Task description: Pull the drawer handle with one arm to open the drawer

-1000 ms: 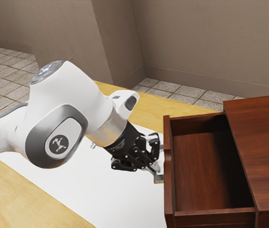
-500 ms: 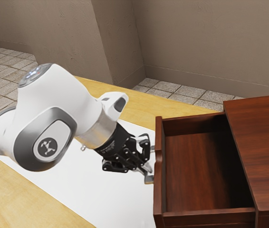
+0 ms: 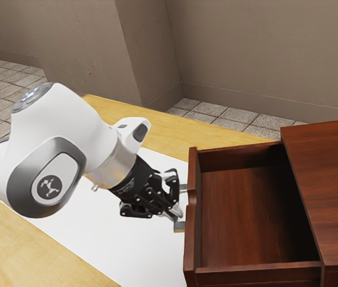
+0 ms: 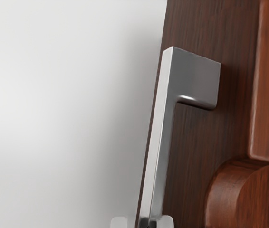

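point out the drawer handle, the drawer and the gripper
drawer handle (image 4: 159,142): wrist view, on the long metal bar.
drawer (image 3: 246,209): exterior view, on its bare inner floor.
gripper (image 3: 176,209): exterior view, midway between its fingertips.

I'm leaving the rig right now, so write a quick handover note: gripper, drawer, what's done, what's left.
The gripper is shut on the metal drawer handle.
The drawer stands well out of the dark wooden cabinet.
Done: handle grasped, drawer open.
Left: probably only a little more pull if full travel is wanted, then release and back away.
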Motion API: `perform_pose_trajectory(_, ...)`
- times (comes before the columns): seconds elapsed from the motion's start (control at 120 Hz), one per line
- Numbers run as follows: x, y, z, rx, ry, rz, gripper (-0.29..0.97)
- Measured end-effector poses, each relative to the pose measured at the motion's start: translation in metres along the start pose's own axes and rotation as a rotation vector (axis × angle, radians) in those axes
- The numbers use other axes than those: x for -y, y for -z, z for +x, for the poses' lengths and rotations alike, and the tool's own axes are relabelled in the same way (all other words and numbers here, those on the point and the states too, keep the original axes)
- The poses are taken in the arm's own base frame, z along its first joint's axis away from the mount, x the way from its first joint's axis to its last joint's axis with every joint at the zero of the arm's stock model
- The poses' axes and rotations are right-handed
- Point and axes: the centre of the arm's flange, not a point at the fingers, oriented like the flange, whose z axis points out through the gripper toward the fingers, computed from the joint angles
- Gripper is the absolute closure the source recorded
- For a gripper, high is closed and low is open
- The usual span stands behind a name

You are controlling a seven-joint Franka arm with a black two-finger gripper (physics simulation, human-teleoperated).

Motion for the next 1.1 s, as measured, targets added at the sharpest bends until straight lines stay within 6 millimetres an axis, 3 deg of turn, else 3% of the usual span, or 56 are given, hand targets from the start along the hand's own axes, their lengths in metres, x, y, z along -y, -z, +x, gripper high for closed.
perform_pose_trajectory(0.45,0.001,-0.001,-0.001,0.0,-0.002,-0.009,0.65)
perform_pose_trajectory(0.733,-0.003,0.022,-0.007,-0.022,-0.022,-0.047,0.59)
perform_pose_trajectory(0.8,-0.014,0.031,-0.008,-0.024,-0.038,-0.057,0.48)
perform_pose_trajectory(0.967,-0.069,0.065,0.0,-0.025,-0.126,-0.015,0.22)
perform_pose_trajectory(1.1,-0.1,0.059,0.002,-0.018,-0.207,0.117,0.12)
